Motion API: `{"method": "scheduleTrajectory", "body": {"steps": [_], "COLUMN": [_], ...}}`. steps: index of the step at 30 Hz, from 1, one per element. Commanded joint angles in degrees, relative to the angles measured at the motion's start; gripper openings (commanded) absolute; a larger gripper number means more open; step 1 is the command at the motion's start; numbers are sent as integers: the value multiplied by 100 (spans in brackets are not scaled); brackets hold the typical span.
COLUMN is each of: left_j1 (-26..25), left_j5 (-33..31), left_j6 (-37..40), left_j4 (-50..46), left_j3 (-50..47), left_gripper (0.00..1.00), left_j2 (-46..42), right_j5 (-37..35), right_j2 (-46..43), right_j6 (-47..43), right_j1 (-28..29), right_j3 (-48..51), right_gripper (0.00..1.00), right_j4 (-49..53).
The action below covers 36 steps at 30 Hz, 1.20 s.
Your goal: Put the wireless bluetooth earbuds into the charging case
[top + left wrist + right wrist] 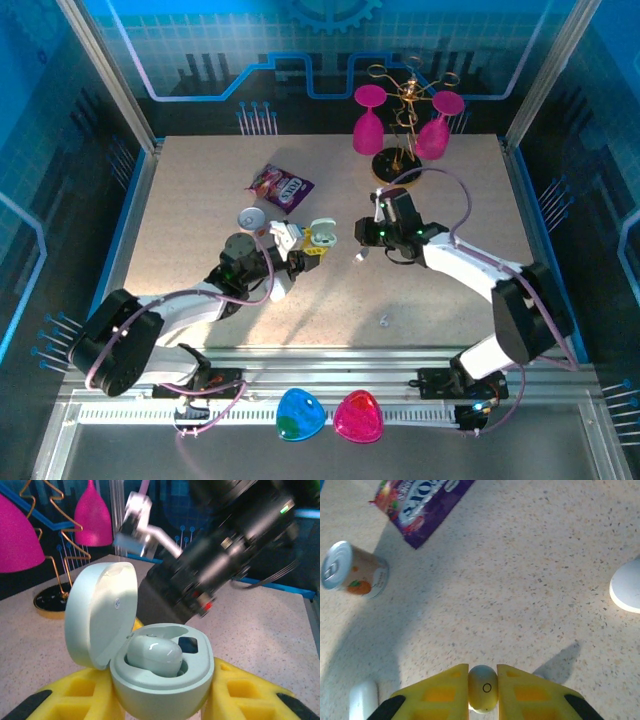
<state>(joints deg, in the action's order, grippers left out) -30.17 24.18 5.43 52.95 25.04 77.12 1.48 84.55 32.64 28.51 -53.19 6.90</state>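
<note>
- Roughly at the middle of the surface point(200, 290), the left fingers point(222, 680) clench the lower half of a mint case point(160, 692), holding it upright with one yellow finger on each side.
- Its lid point(97, 615) stands open, hinged back on the side facing the left edge in the left wrist view.
- One earbud point(152, 655) sits in the case, mint like the shell; the slot point(187, 645) beside it is dark and unfilled.
- Just right of the case, and apart from it, the right fingers point(507, 687) pinch a second earbud point(483, 688), pale with a small ring mark, between their tips and off the surface.
- From above, the case point(322, 233) and the right fingers point(360, 255) are close together, the two arms meeting from opposite sides.
- Behind the open case, the right arm point(220, 555) looms dark and blurred.
- Toward the far left, a purple snack bag point(281, 186) lies flat, with a small can point(251, 218) just nearer than it, standing upright.
- Near the far edge stands a gold rack point(405, 120) with two pink glasses hanging on it.
- A white rounded thing point(626, 587) lies on the surface to the right in the right wrist view; what it is cannot be told.
</note>
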Motion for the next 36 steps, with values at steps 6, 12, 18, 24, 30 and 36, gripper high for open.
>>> {"method": "scheduleTrajectory", "body": {"steps": [6,12,18,24,30,36], "left_j1": [52,95,99,102,107,115], "left_j5": [-74,11,157,311,397,419], "left_j6": [-210,-235,-165,-156,-156,-165], "left_j4": [312,343,201,141,111,87], "left_j3": [291,401,450,423,375,346], "left_gripper": [28,28,27,27,27,27], "left_j2": [549,770,771,711,601,488], "right_j5": [-491,-463,-369,-331,-418,-604], "right_j2": [-1079,-1344,-1255,-1017,-840,-740], "right_j6": [-499,-648,-715,-799,-887,-930], "right_j1": [494,802,1098,1288,1334,1337], "right_j3": [-25,-237,-446,-714,-846,-829], "right_gripper": [18,18,18,18,18,18], "right_j4": [887,1061,953,886,865,923]}}
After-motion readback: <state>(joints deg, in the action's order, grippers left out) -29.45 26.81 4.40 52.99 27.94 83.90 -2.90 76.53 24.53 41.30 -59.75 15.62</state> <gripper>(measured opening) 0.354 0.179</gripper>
